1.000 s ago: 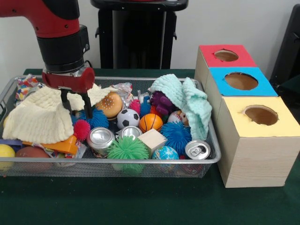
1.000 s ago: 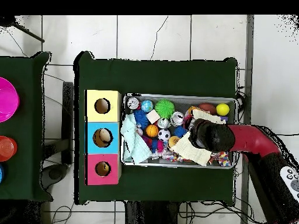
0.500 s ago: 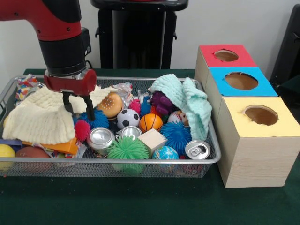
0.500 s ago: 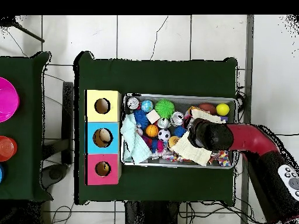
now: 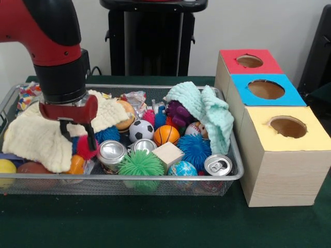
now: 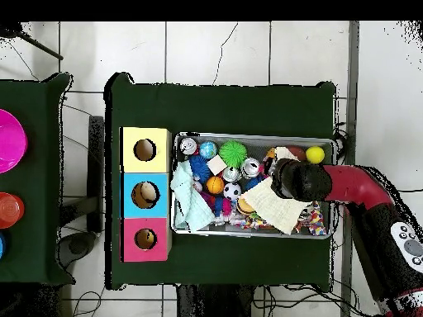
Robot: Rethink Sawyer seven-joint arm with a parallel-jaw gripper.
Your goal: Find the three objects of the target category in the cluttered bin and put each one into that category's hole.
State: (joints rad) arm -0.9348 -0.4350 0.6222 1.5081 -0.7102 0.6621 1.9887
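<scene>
My gripper hangs low in the left half of the wire bin, open, its fingers straddling a red spiky ball beside a blue spiky one. A pale yellow cloth lies bunched behind and to the left of it, partly over the burger toy. In the overhead view the gripper covers the bin's right part, with the yellow cloth beside it. Two cans stand near a soccer ball and a basketball. A third can is at the front right.
A mint cloth drapes over a purple toy and a baseball. A green spiky ball, wooden cube and globe ball lie in front. Right of the bin stand red, blue and yellow boxes with holes.
The arm has come toward the bin's front-left and dropped lower. The yellow cloth shifted with it, now hanging over the orange block and part of the burger.
</scene>
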